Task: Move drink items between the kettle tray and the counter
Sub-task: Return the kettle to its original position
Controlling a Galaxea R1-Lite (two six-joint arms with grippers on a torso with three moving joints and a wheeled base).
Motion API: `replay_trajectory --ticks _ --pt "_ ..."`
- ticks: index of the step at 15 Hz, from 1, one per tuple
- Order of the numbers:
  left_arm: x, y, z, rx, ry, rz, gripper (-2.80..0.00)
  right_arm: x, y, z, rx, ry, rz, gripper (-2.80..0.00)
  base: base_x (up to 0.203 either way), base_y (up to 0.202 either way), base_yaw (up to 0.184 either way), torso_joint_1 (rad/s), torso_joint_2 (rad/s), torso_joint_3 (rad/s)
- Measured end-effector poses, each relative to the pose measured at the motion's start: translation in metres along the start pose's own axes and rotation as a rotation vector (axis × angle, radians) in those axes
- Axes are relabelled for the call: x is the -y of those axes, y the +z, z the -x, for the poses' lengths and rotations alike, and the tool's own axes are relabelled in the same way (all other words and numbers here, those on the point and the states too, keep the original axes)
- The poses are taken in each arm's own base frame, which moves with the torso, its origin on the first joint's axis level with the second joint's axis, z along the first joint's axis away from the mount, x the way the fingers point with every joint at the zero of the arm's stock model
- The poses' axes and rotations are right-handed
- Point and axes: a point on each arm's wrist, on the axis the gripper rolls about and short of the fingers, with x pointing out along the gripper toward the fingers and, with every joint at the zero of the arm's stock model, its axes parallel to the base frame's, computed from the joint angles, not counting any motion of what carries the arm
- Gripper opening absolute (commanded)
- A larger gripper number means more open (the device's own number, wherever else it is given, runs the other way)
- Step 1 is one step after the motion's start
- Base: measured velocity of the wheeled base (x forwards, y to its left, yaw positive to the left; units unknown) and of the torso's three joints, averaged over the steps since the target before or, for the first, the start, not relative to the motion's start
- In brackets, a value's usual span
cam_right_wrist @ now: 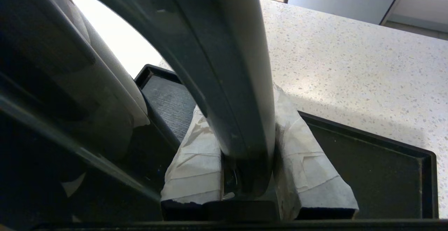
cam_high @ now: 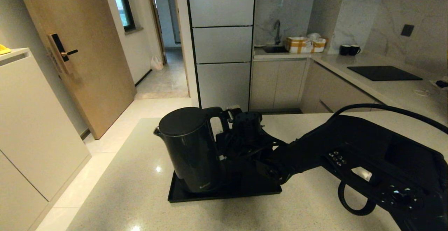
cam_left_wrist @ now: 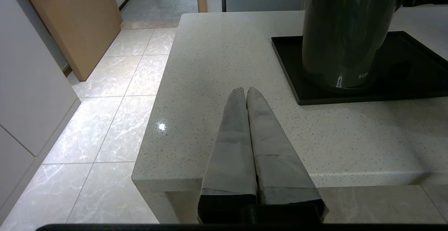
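Observation:
The tall glossy black kettle point(cam_high: 190, 150) is held slightly tilted over the left half of the flat black kettle tray point(cam_high: 196, 198), which lies on the beige speckled counter point(cam_high: 140, 189). My right gripper point(cam_high: 224, 118) reaches in from the right and is shut on the kettle's loop handle point(cam_right_wrist: 227, 84), its taped fingers point(cam_right_wrist: 308, 147) pressing on both sides. The right half of the tray point(cam_right_wrist: 385, 175) is bare. My left gripper point(cam_left_wrist: 246, 90) is shut on nothing, hovering over the counter's front left corner, short of the tray point(cam_left_wrist: 420, 70) and the kettle point(cam_left_wrist: 344, 31).
The counter ends to the left in an edge point(cam_left_wrist: 154, 112) with tiled floor below. Far back right, on another worktop, are two dark mugs point(cam_high: 350, 50), a black cooktop panel point(cam_high: 385, 72) and a box by the sink point(cam_high: 304, 44).

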Motion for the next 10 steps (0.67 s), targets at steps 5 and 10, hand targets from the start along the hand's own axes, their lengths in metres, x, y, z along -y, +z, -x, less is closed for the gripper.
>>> replay_trajectory --ticks 5,10 --pt "0.0 0.0 0.0 0.001 0.0 0.0 -2.8 0.01 0.0 -0.006 0.002 -0.024 -0.005 -2.8 0.0 0.0 0.0 0.0 0.0 0.0" --pt "0.0 0.0 0.0 0.001 0.0 0.0 -2.8 0.019 -0.008 -0.01 -0.024 -0.044 -0.005 -2.8 0.0 0.0 0.0 0.0 0.0 0.0"
